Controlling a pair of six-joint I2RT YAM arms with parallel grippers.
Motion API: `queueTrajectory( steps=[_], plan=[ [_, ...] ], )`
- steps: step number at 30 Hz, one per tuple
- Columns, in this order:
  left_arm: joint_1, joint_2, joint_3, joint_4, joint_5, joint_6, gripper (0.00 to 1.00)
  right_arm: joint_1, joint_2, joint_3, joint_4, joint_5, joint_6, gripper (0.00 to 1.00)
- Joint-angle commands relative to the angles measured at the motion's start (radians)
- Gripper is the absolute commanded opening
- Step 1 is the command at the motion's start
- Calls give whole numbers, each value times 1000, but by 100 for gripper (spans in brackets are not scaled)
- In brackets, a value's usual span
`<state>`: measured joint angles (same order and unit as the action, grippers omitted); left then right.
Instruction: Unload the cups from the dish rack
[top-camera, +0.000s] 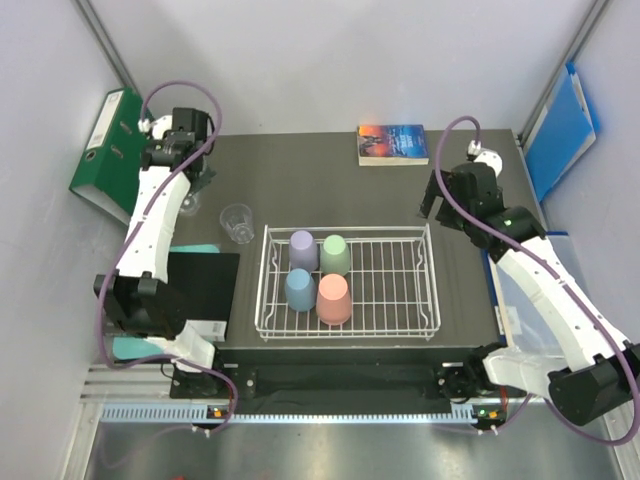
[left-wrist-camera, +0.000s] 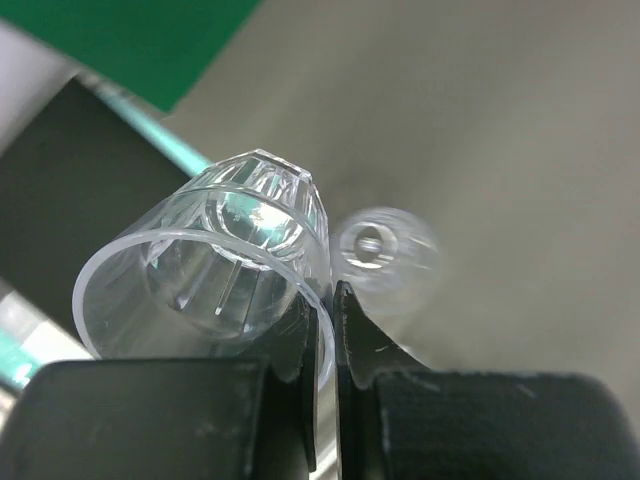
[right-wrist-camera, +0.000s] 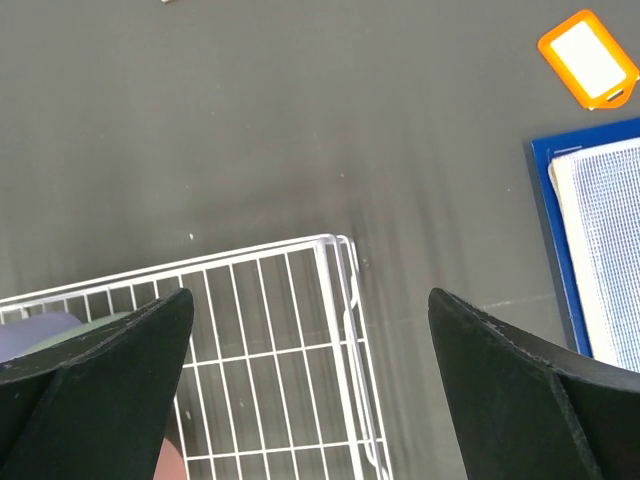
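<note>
one clear cup (top-camera: 237, 222) is out; your left end effector (left-wrist-camera: 327, 315) pinches the second clear cup (left-wrist-camera: 215, 270); right end effector (right-wrist-camera: 310, 300) gapes empty; four tumblers (top-camera: 333, 298) left in the dish rack (top-camera: 400, 290).

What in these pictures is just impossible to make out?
Left wrist view: the far glass cup is blurred beyond the gripped glass cup.
Right wrist view: a black finger hides most of the lavender cup.
Top view: the book title is too small.
</note>
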<state>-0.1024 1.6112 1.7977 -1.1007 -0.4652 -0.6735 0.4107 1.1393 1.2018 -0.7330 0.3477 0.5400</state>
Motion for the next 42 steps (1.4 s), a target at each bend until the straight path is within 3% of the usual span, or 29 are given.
queueTrajectory(
  steps=[1, 8, 21, 34, 36, 42],
  plan=[
    [70, 42, -78, -15, 26, 28, 0, 19, 14, 2, 0, 2, -41, 100],
    [121, 145, -161, 84, 171, 46, 0, 30, 13, -51, 49, -62, -40, 100],
    [144, 222, -230, 245, 217, 69, 0, 54, 59, -73, 84, -96, -40, 99],
    [153, 305, -235, 243, 247, 65, 0, 59, 79, -54, 76, -98, -37, 100],
    [155, 300, -225, 236, 250, 65, 7, 63, 76, -56, 76, -90, -35, 100],
    [153, 259, -213, 220, 238, 58, 49, 77, 76, -61, 75, -81, -25, 100]
  ],
)
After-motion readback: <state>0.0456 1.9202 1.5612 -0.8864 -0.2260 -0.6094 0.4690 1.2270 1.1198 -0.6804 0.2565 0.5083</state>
